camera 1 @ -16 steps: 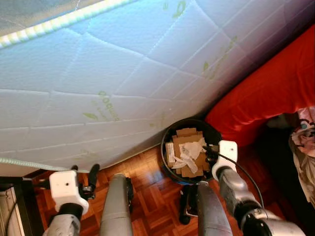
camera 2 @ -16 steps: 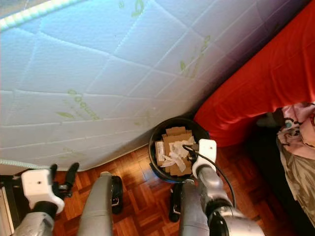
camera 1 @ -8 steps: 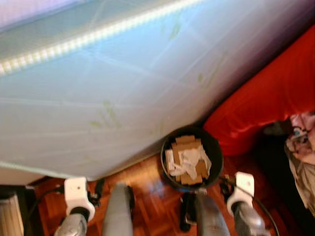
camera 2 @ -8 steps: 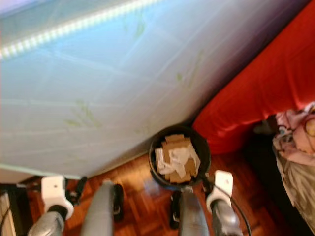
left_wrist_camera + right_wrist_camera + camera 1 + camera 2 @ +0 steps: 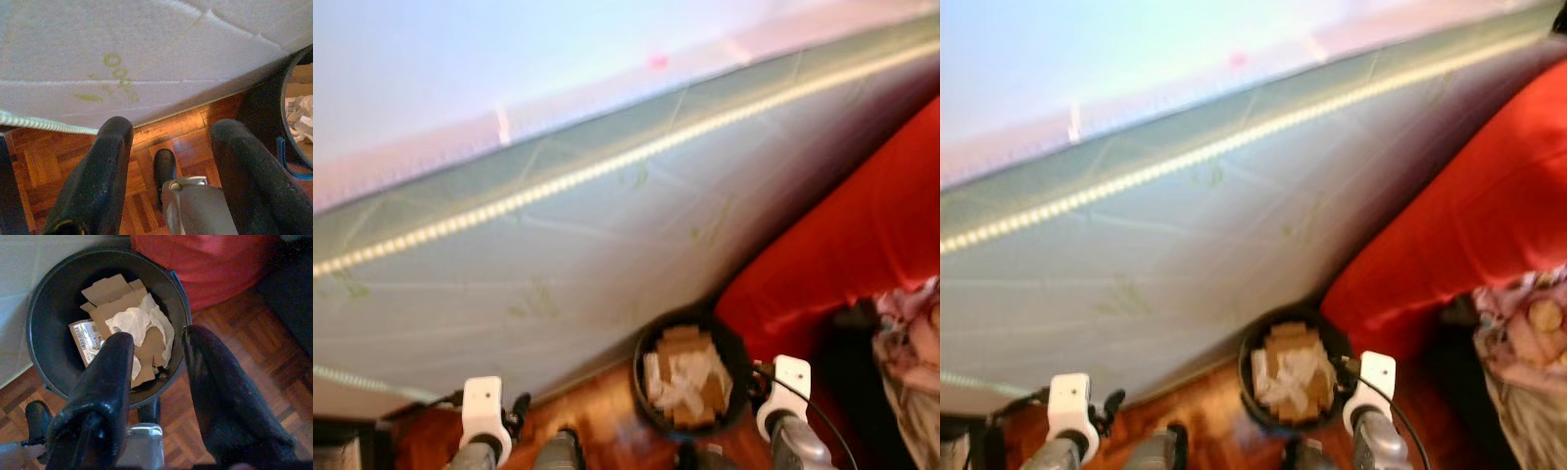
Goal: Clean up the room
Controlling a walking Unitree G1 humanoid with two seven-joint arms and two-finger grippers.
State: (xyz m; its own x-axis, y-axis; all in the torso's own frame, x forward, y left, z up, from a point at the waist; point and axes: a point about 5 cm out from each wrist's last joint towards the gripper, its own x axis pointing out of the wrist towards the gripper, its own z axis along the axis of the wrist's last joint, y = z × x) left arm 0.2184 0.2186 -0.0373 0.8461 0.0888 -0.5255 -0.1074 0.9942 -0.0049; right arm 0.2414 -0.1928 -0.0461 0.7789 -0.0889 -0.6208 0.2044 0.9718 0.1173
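Observation:
A round black bin (image 5: 691,381) stands on the parquet floor against the mattress, holding brown cardboard pieces (image 5: 115,296) and crumpled white paper (image 5: 136,324). My right gripper (image 5: 154,345) hovers open just above the bin's near rim, nothing between its fingers. Its white wrist (image 5: 787,380) shows at the bin's right side. My left gripper (image 5: 168,147) is open and empty low over the floor, facing the mattress base; its white wrist (image 5: 482,400) sits at the lower left.
A large white quilted mattress (image 5: 558,225) with a lit strip leans across the view. A red cushion or beanbag (image 5: 842,235) lies right of the bin. Crumpled pinkish cloth (image 5: 913,333) lies at far right. Wooden parquet (image 5: 44,161) lies underfoot. The head views are blurred.
The head camera has tilted upward, so the mattress top edge and wall came into view. My right gripper has risen and is still over the bin's near right rim.

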